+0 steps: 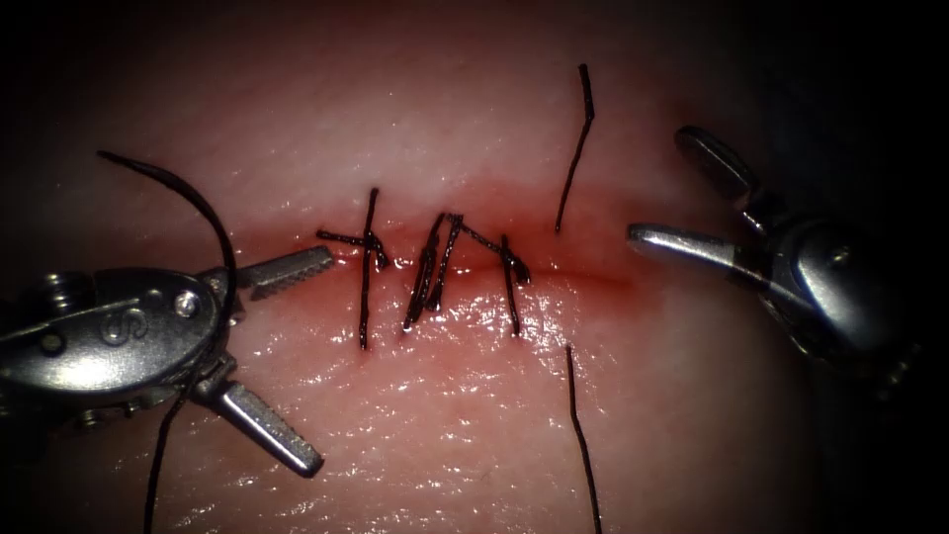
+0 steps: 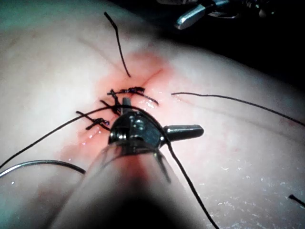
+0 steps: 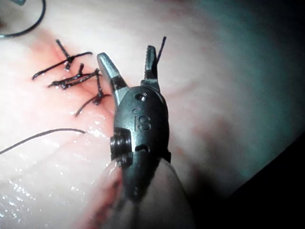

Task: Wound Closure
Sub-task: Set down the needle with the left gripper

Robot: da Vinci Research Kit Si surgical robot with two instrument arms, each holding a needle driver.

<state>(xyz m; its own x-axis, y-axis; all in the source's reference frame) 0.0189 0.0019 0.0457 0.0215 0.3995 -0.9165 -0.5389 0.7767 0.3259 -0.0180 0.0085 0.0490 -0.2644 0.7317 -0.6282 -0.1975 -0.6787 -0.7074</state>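
The tissue (image 1: 474,415) has a reddened cut (image 1: 583,272) crossed by several dark stitches (image 1: 435,272). Toward the right end of the cut, one thread end (image 1: 578,138) rises from the far edge and another thread end (image 1: 583,445) trails from the near edge. My left tool (image 1: 322,360) stands open at the left end of the cut and holds nothing. A thread (image 1: 198,208) drapes over its wrist. A grey curved needle (image 2: 38,163) lies free on the tissue beside the left shaft. My right tool (image 1: 658,184) is open at the right end and empty.
Red fluid tints the tissue along the cut (image 2: 143,71). In the right wrist view the open jaws (image 3: 128,57) hover just beside the stitches (image 3: 71,78), with a loose thread (image 3: 43,136) lying across the wet tissue.
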